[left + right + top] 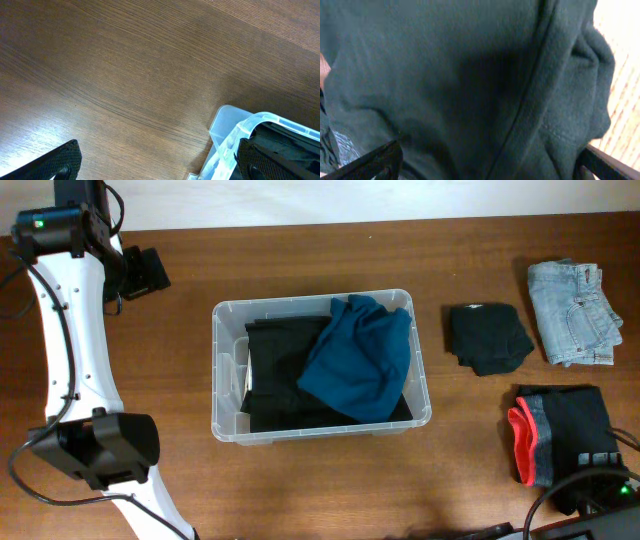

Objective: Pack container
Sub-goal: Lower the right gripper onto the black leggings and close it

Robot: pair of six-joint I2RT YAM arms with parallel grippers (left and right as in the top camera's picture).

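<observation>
overhead top-down, left wrist close beside container

No text, brand or number can be read — not in any view. The container bears nothing legible either.

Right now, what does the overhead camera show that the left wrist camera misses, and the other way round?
Only overhead: the whole container, the blue garment lying in it, and three folded piles on the table beside it: a black garment, jeans and a black-and-red item. Only left wrist: a close look at bare wood between the left gripper's open fingers. Both: the table, one corner of the container and the black clothing inside it.
</observation>
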